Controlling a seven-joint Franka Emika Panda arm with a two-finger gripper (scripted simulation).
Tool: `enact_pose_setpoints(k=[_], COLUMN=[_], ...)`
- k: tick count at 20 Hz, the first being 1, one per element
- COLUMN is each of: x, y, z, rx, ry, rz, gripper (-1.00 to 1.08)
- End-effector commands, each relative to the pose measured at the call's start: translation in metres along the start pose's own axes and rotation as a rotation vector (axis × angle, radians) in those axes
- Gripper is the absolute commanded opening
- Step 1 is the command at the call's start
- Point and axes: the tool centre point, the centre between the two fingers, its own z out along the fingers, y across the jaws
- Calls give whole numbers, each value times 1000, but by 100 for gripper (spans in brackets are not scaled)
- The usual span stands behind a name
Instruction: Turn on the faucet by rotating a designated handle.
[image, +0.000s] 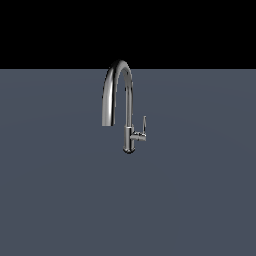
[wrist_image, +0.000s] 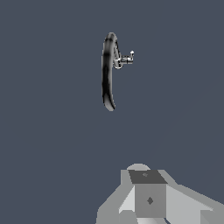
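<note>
The hand (wrist_image: 148, 199) shows only as a grey block, so I cannot tell if it is apart or together. Far off on the grey surface (image: 60, 200) stands the faucet (image: 120, 100), hard and shiny. Its thin handle (image: 143, 125) looks slippery; push near the tip.

the faucet (image: 129, 107) reads as polished chrome metal, mirror-glossy, with bright highlights and dark reflected bands along its arched spout. its handle (image: 144, 125) has the same shiny chrome finish. the surface (image: 60, 200) is a flat, matt slate grey, smooth and textureless. my hand (wrist_image: 148, 197) looks matt grey, smooth, like plain plastic.
</note>
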Motion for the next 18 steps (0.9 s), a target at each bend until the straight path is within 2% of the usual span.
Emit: enact_pose_setpoints(k=[1,18], x=[15,120], y=[0,13], z=[4,48], rx=[41,357], ry=[-34,-284], rz=[42,354], gripper=[-100,-100])
